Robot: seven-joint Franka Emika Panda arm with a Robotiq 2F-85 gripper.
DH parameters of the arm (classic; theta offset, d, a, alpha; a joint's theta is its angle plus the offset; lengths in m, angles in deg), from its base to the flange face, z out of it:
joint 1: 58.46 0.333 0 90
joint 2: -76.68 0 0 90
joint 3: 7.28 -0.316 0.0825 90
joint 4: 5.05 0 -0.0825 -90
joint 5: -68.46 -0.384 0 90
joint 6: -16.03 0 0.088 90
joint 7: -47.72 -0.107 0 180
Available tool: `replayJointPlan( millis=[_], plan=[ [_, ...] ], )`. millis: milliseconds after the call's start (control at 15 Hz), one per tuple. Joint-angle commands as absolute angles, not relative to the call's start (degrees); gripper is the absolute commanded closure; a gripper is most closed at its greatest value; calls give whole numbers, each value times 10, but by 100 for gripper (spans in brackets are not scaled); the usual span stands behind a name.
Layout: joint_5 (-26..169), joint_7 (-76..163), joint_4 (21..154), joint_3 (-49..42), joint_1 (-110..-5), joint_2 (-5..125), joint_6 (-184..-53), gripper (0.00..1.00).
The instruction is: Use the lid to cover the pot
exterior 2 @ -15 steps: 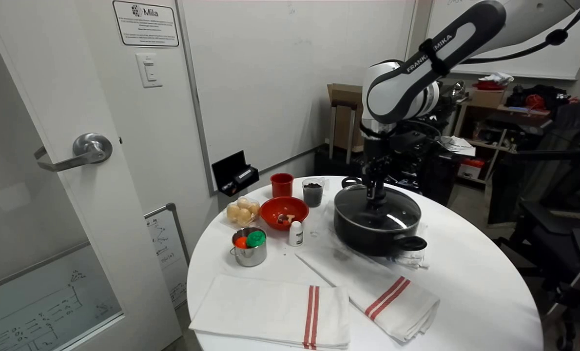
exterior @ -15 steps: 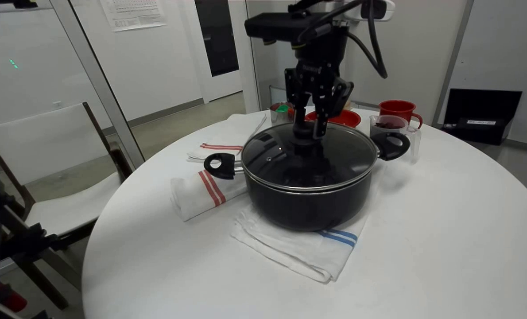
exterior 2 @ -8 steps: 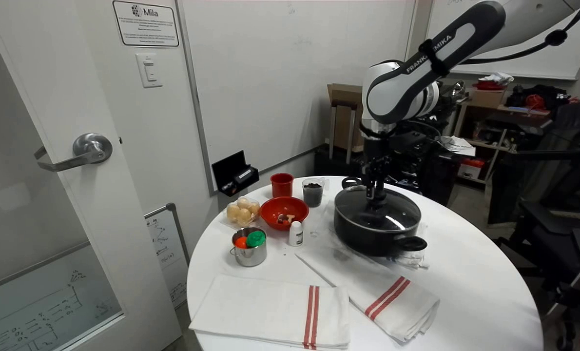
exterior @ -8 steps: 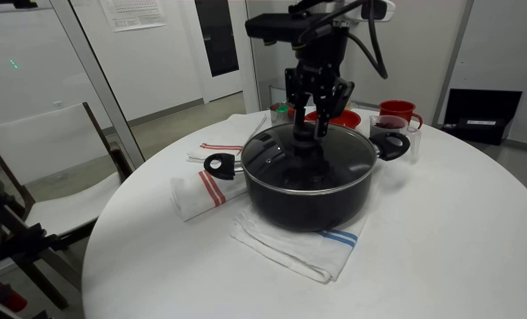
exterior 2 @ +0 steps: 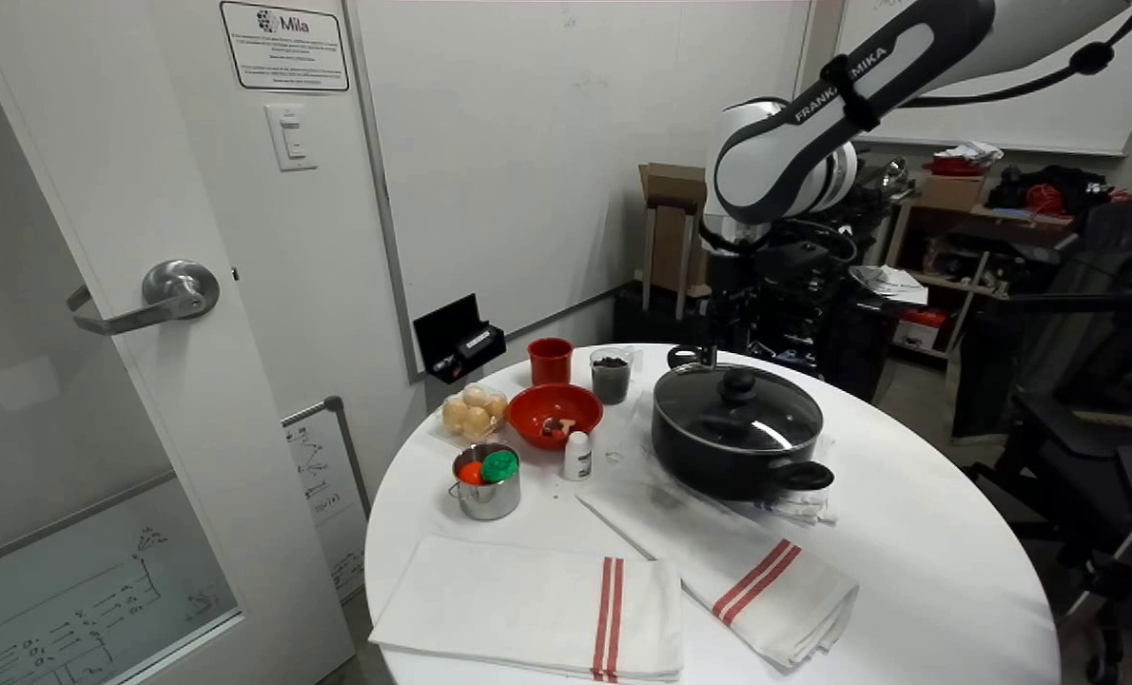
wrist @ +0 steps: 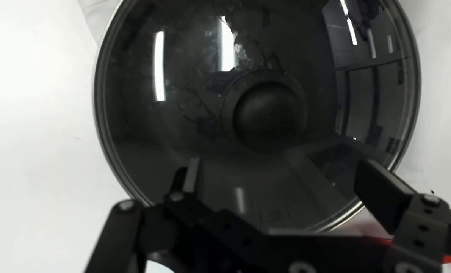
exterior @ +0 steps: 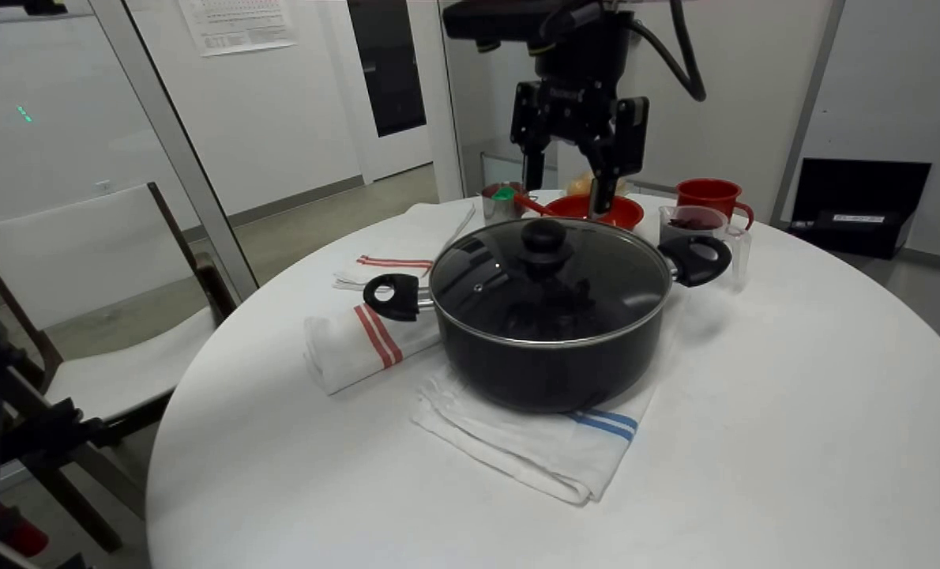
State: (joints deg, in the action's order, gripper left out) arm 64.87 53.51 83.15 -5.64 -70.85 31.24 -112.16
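The glass lid (exterior: pixel 486 276) lies level on the black pot (exterior: pixel 549 371), its metal rim meeting the pot's rim all round in both exterior views. Its black knob (exterior: pixel 543 239) stands free in the middle, with nothing touching it. Above the lid and off to one side of the knob hangs my gripper (exterior: pixel 566 194), open, its fingers wide apart and holding nothing. Seen in the wrist view, the lid (wrist: pixel 180 125) fills most of the picture, and the knob (wrist: pixel 269 113) sits beyond the fingertips of the gripper (wrist: pixel 284 182). The pot's inside is hidden beneath the dark glass.
Near the pot stand a red bowl (exterior 2: pixel 555 414), a red mug (exterior 2: pixel 551 362), a clear measuring cup (exterior 2: pixel 611 377), a white bottle (exterior 2: pixel 577 457) and a steel cup (exterior 2: pixel 490 495). Folded towels (exterior 2: pixel 528 599) lie on the white table (exterior: pixel 754 442). Pot handles (exterior: pixel 697 259) stick out.
A second ago the fingers were round the knob and the lid showed a slight gap over the pot. The lid then settled; the gripper has since opened, risen and moved off the knob.
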Motion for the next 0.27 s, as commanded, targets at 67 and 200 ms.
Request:
replayJointPlan(
  millis=[67, 200],
  plan=[
    [636, 534, 879, -58, -704, 360, -1143, 0],
    [640, 531, 902, -56, -698, 381, -1155, 0]
  ],
)
